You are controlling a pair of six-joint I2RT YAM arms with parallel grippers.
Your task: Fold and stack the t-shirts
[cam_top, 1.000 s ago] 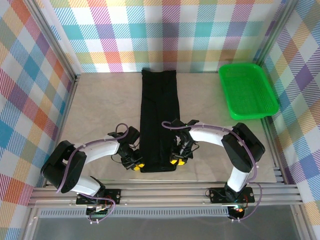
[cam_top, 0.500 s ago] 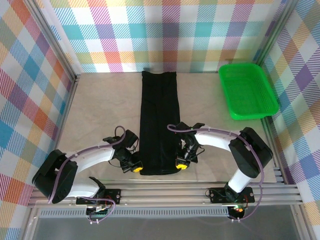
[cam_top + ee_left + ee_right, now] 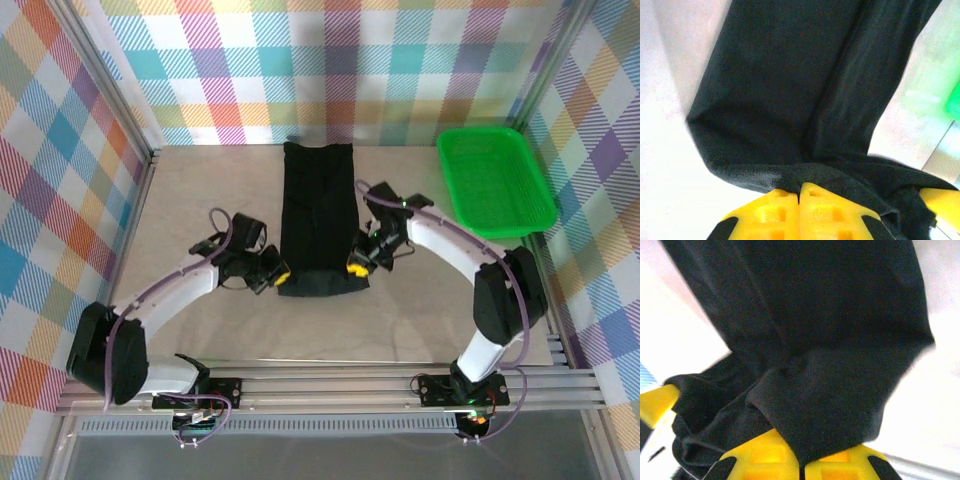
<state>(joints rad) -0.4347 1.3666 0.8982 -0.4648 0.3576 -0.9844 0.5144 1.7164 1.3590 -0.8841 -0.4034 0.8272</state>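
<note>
long black cotton t-shirt now shorter, near end carried far; left gripper and right gripper clamp its corners, length running far ahead.

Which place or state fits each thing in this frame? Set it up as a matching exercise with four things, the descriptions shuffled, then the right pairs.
Things:
1. left hand
2. right hand
3. t-shirt
4. basket

Descriptions:
A. green, at the far right of the table
B. shut on the right corner of the shirt's near end
C. black, a long narrow strip down the middle of the table
D. shut on the left corner of the shirt's near end

Pairs: 1-D, 2-B, 3-C, 4-A
</note>
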